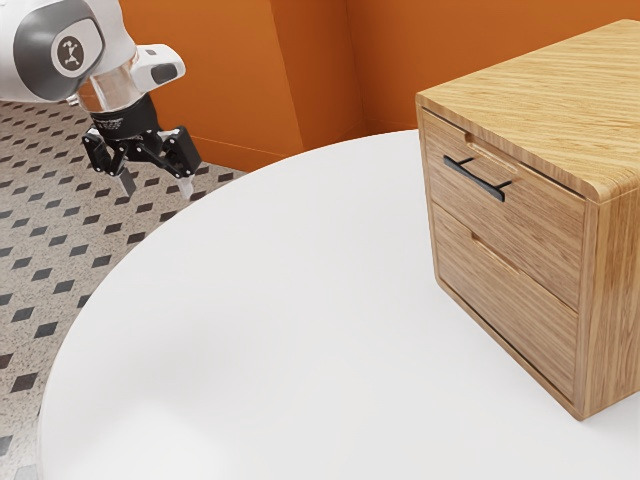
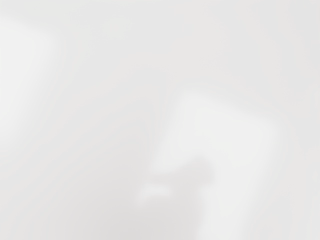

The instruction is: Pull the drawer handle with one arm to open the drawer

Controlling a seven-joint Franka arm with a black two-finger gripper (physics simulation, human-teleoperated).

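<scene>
At the exterior view's right, a wooden cabinet (image 1: 600,100) stands on the round white table (image 1: 300,330), and everything else is placed from it. Its front face holds two drawers, one above the other. The top drawer (image 1: 535,225) and the lower drawer (image 1: 510,300) both sit flush with the cabinet's frame, so both look shut, and what lies inside either cannot be seen.

The handle (image 1: 475,178) is a thin black bar on the upper part of the top drawer's front. Its long axis runs level along that front, parallel to the cabinet's top edge, and it stands a little off the wood on short posts, facing out over the table toward the side the arm comes from.

Well apart from the cabinet, across the bare tabletop, the gripper (image 1: 157,187) hangs from the white arm (image 1: 60,50) with its fingers pointing down. The claw is spread wide, with nothing between the fingers. It hovers out past the table edge farthest from the cabinet, with the patterned floor (image 1: 40,230) and the orange wall (image 1: 260,70) behind it.

Under the hand, the wrist view gives pale white surface with a faint grey shadow (image 2: 195,172).
</scene>
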